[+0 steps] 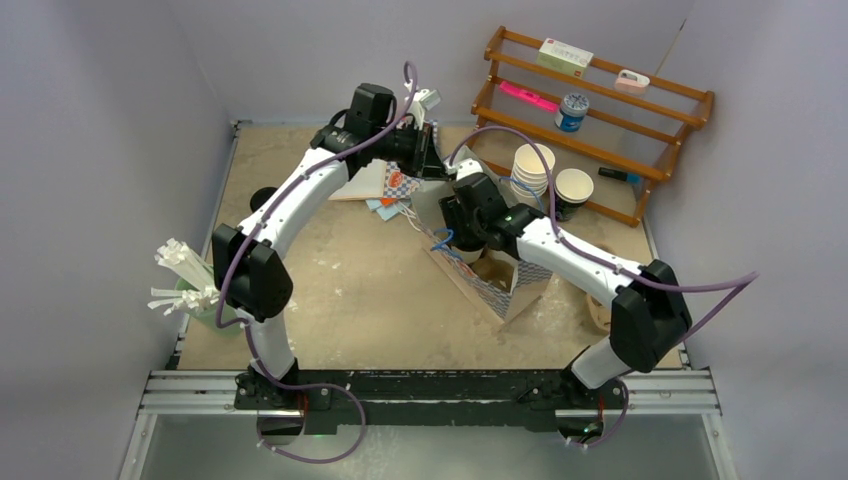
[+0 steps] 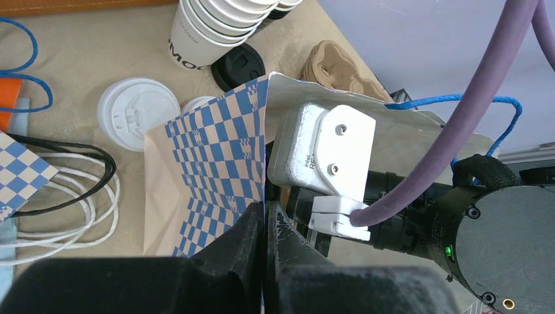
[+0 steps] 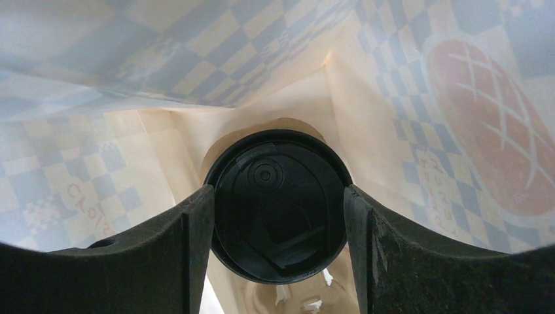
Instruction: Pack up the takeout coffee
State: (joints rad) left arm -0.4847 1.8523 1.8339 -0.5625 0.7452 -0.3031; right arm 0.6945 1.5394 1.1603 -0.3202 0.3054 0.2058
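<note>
Right gripper (image 3: pixel 278 209): you clamp the black-lidded cup (image 3: pixel 271 176) by its sides, inside the bag (image 3: pixel 458 98).
Left gripper (image 2: pixel 265 232): you pinch the bag's rim, at its 11 o'clock.

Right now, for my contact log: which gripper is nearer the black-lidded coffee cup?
Right. The right gripper is down inside the paper bag, fingers against both sides of the lid of the coffee cup; the left gripper pinches the bag's edge, outside it.

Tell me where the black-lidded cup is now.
In the right wrist view the cup is inside the checkered bag, gripped by the right gripper. From above, the bag stands right of centre, near the stacked white cups.
</note>
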